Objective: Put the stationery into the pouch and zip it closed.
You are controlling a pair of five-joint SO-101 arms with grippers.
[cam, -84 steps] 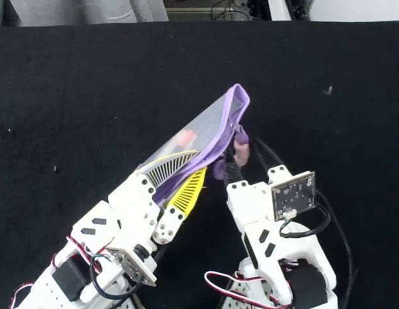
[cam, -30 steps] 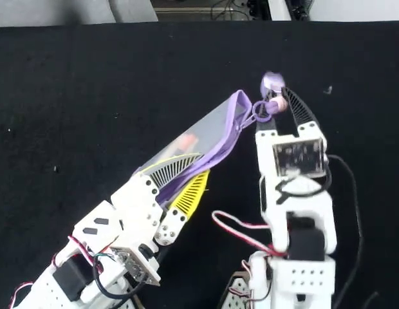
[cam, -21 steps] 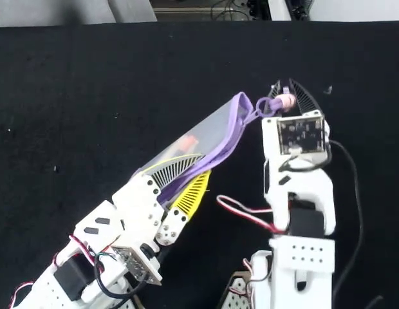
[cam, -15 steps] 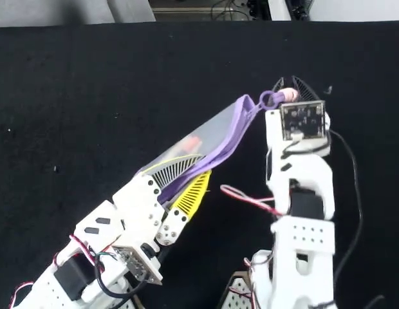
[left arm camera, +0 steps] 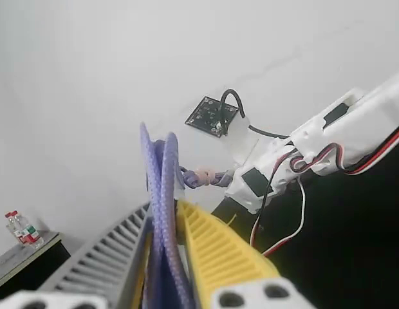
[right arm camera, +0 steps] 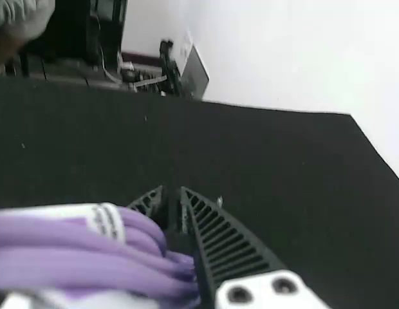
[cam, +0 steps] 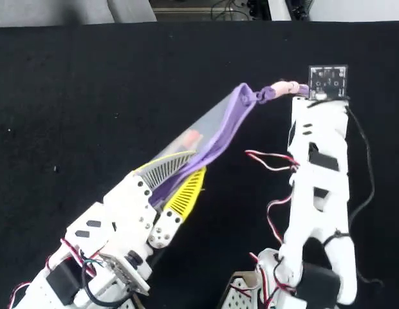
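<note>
The pouch (cam: 206,125) is translucent with a purple zipper edge (cam: 222,138) and hangs tilted above the black table. Through its wall I see a reddish item (cam: 190,137). My left gripper (cam: 193,164) is shut on the pouch's near end, its grey and yellow fingers on either side of the purple edge (left arm camera: 162,193). The right arm is stretched out far, and my right gripper (cam: 301,90) is shut on the purple zipper pull (cam: 277,90) with its pale bead, just past the pouch's far corner. The right wrist view shows black fingers (right arm camera: 215,241) pinching that purple cord (right arm camera: 77,248).
The black tablecloth (cam: 90,84) stretches wide on the left and beyond the pouch. Its far edge (cam: 199,22) runs along the top, with room clutter behind it. Loose red and white wires (cam: 270,161) hang beside the right arm.
The right gripper carried the zipper pull from mid-pouch along the purple edge to the far corner, then further out. The right arm stretched away from its base. The left arm barely shifted.
</note>
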